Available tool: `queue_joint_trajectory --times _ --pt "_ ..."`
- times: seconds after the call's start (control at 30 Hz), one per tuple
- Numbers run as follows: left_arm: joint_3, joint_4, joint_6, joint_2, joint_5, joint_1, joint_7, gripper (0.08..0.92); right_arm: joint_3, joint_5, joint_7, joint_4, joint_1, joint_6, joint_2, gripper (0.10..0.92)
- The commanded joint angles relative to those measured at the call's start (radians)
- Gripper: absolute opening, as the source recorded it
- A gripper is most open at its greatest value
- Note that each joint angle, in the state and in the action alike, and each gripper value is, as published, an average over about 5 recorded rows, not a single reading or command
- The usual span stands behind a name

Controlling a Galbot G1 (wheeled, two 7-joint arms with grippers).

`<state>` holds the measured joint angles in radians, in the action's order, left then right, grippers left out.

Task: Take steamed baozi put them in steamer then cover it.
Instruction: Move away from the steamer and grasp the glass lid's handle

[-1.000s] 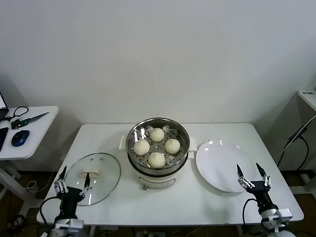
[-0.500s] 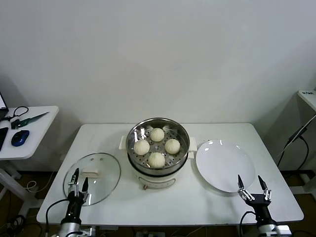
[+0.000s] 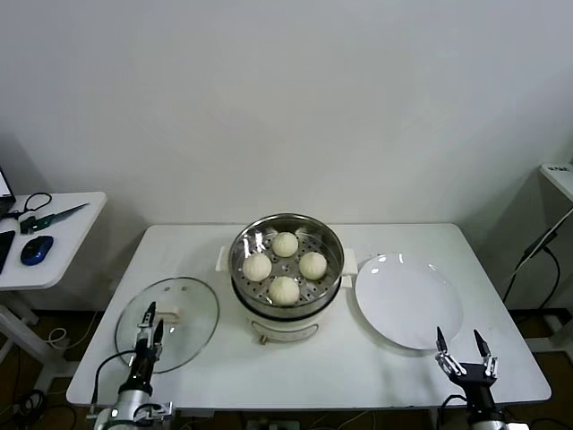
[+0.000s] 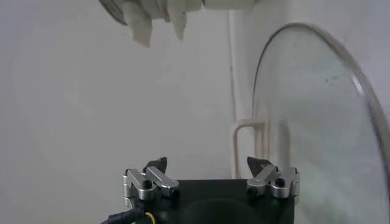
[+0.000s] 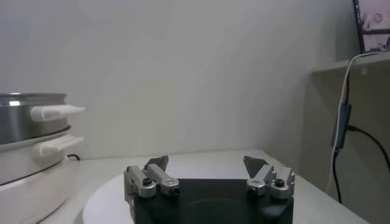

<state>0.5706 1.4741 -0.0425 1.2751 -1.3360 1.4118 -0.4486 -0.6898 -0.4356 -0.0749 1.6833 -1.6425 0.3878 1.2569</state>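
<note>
From my head view, the steamer [image 3: 286, 269] sits mid-counter [image 3: 358, 358] with all four steamed baozi [image 3: 285, 267] inside the basket — buns at 12, 3, 6 and 9 o'clock around its centre — and it is uncovered. The cover [image 3: 167, 322] lies flat on the counter at the steamer's 8 o'clock, handle up; my left gripper [image 3: 149, 324] hovers over its near edge with jaws spread, holding nothing. My right gripper [image 3: 465, 348] is at the counter's front edge, 5 o'clock of the empty white plate [image 3: 408, 300] — jaws spread too, nothing held.
</note>
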Motion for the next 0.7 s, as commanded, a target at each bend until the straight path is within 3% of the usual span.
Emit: queue_joint_trajectory --times 0.03,0.53,0.7 --pt "-0.005 -0.054 -0.015 -0.007 -0.012 -0.035 0.003 0.823 -0.001 0.001 -0.003 -0.001 -0.010 0.007 0.009 0.823" --pt "-0.029 -0.080 -0.048 -0.023 0.034 -0.095 0.039 0.818 0.003 0.006 -0.010 0.016 -0.019 0.010 0.023 0.823" --pt "-0.036 -0.082 -0.055 -0.027 0.066 -0.091 0.046 0.714 0.004 0.012 -0.010 0.017 -0.016 0.007 0.027 0.823"
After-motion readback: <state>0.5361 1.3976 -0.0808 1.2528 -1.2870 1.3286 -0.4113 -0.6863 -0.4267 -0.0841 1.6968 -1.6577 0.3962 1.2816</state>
